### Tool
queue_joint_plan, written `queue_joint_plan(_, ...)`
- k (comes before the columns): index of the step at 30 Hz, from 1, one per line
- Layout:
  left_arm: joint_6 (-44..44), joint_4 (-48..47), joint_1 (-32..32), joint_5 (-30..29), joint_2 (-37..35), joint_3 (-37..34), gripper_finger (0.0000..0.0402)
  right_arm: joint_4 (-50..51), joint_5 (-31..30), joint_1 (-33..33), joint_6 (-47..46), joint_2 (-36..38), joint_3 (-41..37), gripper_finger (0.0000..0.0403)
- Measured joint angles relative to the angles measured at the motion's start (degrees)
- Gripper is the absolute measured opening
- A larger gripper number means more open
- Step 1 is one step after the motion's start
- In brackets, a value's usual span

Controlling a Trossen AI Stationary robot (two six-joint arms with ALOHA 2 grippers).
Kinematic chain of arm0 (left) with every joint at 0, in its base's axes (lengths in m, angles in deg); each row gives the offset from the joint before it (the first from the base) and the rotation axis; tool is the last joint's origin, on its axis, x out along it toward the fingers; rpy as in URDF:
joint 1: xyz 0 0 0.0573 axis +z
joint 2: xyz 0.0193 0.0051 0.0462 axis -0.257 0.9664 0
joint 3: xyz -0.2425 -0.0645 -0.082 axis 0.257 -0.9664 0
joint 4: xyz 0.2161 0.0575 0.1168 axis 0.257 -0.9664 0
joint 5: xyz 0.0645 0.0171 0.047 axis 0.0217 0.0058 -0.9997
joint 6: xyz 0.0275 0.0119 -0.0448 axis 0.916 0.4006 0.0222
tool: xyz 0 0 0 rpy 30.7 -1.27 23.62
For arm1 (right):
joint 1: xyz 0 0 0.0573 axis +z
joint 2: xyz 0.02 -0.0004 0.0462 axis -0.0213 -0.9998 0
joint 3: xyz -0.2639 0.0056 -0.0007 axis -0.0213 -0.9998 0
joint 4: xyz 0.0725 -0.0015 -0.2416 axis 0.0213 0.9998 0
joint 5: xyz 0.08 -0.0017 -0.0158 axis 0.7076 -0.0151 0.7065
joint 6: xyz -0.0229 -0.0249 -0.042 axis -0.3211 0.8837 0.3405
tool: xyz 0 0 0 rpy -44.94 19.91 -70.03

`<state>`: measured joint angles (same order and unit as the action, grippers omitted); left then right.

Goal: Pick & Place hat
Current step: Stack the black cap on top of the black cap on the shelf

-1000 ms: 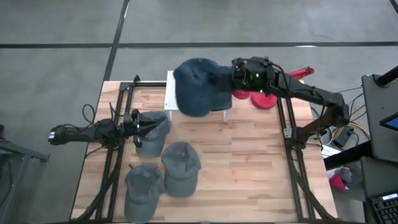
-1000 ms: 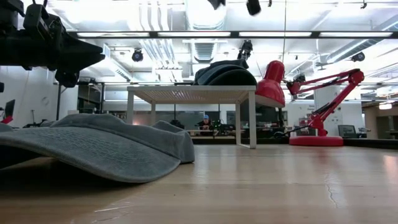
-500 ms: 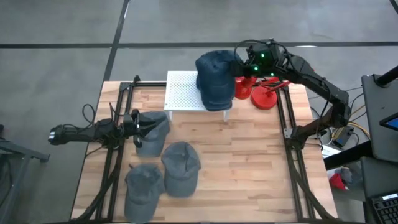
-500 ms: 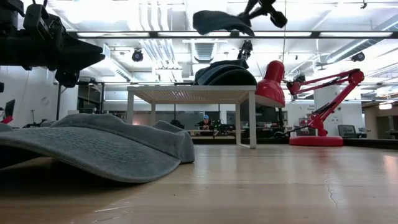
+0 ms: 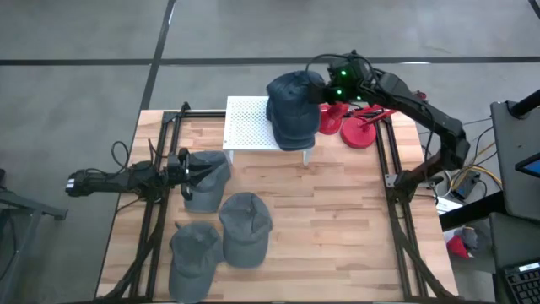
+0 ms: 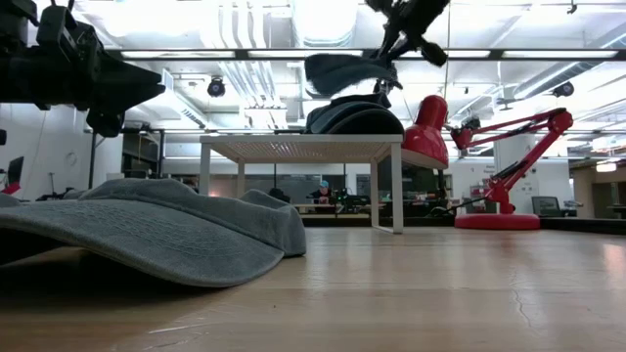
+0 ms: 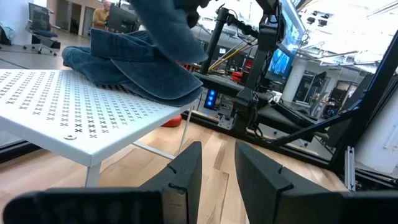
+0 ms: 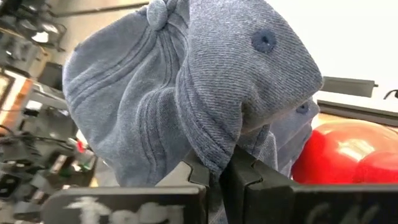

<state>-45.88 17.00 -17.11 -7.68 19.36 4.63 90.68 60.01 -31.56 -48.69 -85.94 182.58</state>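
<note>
Wooden table, far side: right tool clenched on a blue denim hat, which has swung right then dropped since a second ago, now just above hats stacked on the white perforated stand. Possibly touching; release seems near. Left tool released, beside the grey hats.

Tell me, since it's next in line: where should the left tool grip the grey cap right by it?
Probably the crown edge of the grey cap nearest the left tool, coming in low and level: it lies flat on the wooden table, and that soft fold faces the fingers.
</note>
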Motion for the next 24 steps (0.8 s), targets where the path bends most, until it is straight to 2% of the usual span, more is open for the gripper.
queue_joint_plan(9,-0.14,0.02,0.0,0.0,0.01,0.0,0.0099,0.25,2.16,-1.34,0.01,-3.64,-0.02,0.0013)
queue_joint_plan(24,-0.15,0.03,-0.02,-0.03,0.01,0.0,0.0099,1.06,2.93,-1.42,-1.51,-3.96,-0.02,0.0013)
